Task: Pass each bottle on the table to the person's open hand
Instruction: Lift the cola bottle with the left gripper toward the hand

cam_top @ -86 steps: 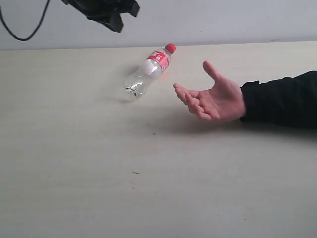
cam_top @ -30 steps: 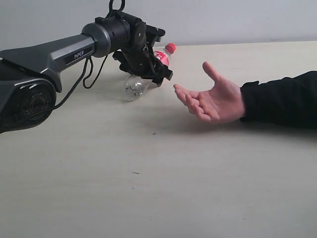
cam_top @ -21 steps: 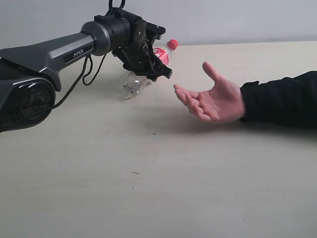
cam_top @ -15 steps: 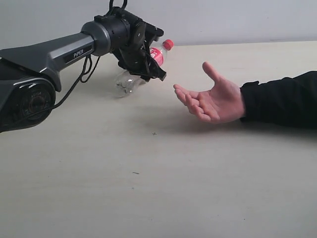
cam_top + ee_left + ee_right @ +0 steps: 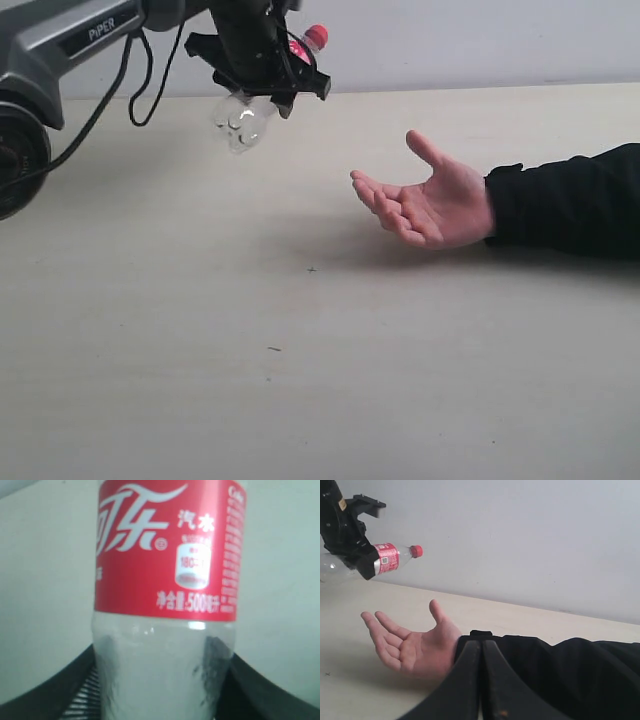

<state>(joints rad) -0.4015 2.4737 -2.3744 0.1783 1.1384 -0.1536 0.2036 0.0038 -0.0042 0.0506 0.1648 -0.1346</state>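
A clear cola-shaped bottle [image 5: 243, 117] with a red label and red cap hangs in the air above the table [image 5: 200, 330], tilted with its cap up and to the right. My left gripper [image 5: 265, 75] is shut on the bottle's middle. In the left wrist view the bottle [image 5: 165, 605] fills the frame between both black fingers [image 5: 60, 700]. The person's open hand [image 5: 425, 200] rests palm up to the right of the bottle and lower. The right wrist view shows the bottle [image 5: 385, 559], the hand [image 5: 412, 642] and my right gripper [image 5: 481, 647], shut and empty.
The person's black-sleeved arm [image 5: 565, 200] lies along the right of the table. My left arm [image 5: 80, 40] reaches in from the upper left. A pale wall [image 5: 480, 40] stands behind the table's far edge.
My left gripper closed on the bottle where it lay on the table. It has since lifted the bottle up and a little to the left. The hand has not moved.
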